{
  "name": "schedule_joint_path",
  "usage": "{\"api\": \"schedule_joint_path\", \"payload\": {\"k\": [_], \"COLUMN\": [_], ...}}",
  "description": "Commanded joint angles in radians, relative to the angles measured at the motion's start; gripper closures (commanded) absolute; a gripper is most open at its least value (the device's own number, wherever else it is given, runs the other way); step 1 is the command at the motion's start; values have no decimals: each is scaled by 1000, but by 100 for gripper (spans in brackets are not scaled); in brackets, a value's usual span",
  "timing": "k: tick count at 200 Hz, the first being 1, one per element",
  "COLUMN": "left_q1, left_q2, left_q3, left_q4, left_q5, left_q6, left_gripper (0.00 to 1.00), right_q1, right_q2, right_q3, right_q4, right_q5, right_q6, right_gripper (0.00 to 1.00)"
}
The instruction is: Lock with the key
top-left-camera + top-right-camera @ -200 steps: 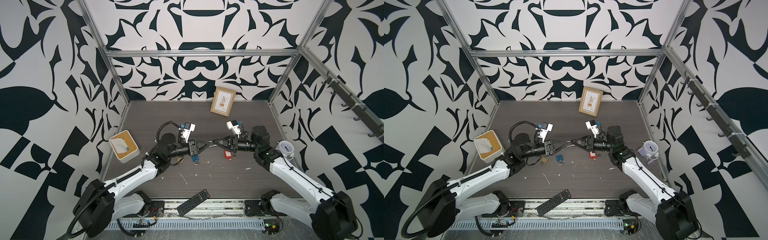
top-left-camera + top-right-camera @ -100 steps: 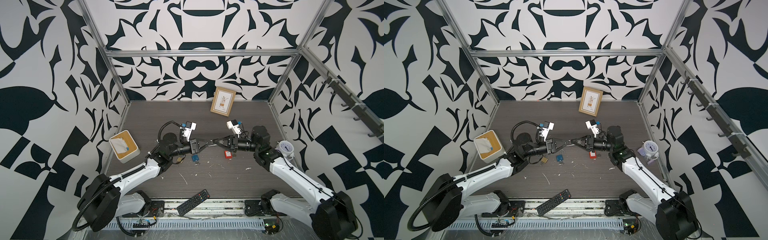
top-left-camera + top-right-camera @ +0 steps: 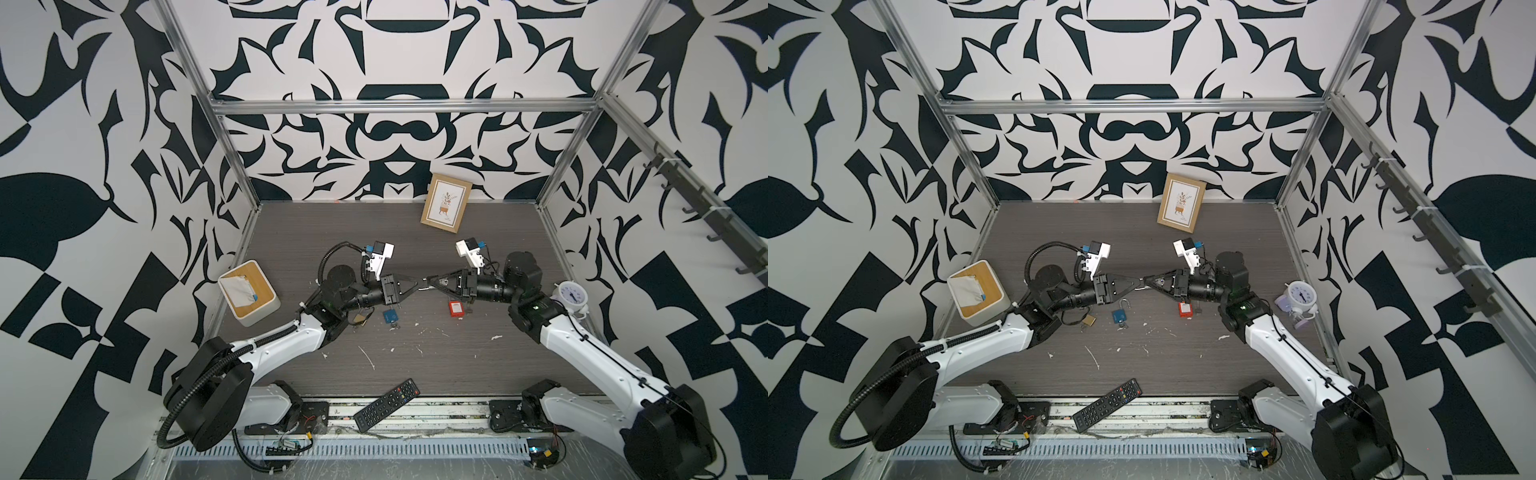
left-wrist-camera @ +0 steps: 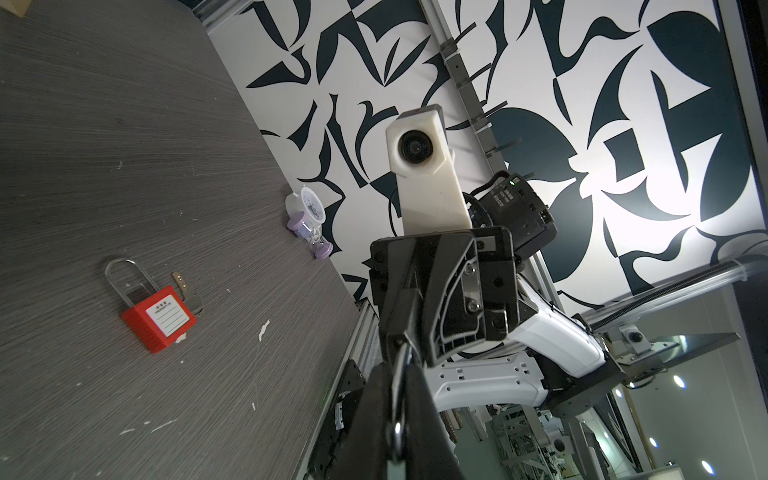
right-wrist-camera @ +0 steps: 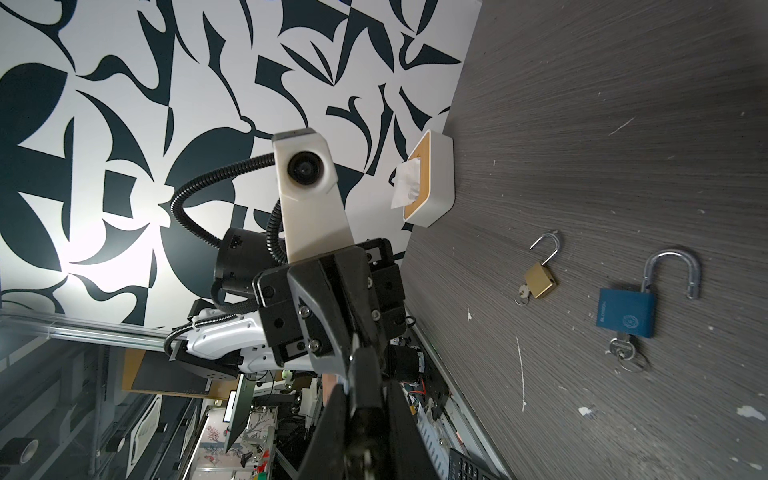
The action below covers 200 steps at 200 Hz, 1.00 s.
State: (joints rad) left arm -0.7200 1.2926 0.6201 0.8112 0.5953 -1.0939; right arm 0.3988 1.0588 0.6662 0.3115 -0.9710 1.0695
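Observation:
My two grippers meet tip to tip above the middle of the table. My right gripper [image 3: 432, 282] [image 5: 365, 388] is shut on a small black padlock [image 5: 368, 370]. My left gripper [image 3: 417, 284] [image 4: 399, 376] is shut on a thin silver piece that sticks out of the padlock and looks like the shackle [image 4: 402, 361]. Most of the lock is hidden by the fingers. On the table below lie a shut red padlock [image 3: 456, 308] [image 4: 160, 316], an open blue padlock [image 3: 390, 316] [image 5: 627, 311] and an open brass padlock [image 3: 360, 319] [image 5: 539, 281], each with a key.
A tissue box [image 3: 248, 293] stands at the left wall. A white clock [image 3: 572, 295] with a purple hourglass stands at the right wall. A picture frame [image 3: 446, 202] leans on the back wall. A black remote [image 3: 386, 404] lies at the front edge.
My left gripper has shut on the silver piece. The right arm has stayed still.

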Motion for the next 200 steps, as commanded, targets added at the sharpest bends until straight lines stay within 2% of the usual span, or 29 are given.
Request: {"api": "schedule_joint_path", "payload": {"k": [1,126,200], "left_q1": [-7,-12,-25], "left_q2": [5,34,42], "left_q3": [23,38,64], "left_q4": [25,34,46], "left_q5": [28,69,97], "left_q6": [-7,-38,-34], "left_gripper": [100,100,100], "right_q1": [17,25,73], "right_q2": [-16,-12,25], "right_q3": [18,48,69], "right_q4": [44,-11,-52], "right_q5": [1,29,60], "right_q6": [-34,-110,-163], "right_gripper": [100,100,100]}}
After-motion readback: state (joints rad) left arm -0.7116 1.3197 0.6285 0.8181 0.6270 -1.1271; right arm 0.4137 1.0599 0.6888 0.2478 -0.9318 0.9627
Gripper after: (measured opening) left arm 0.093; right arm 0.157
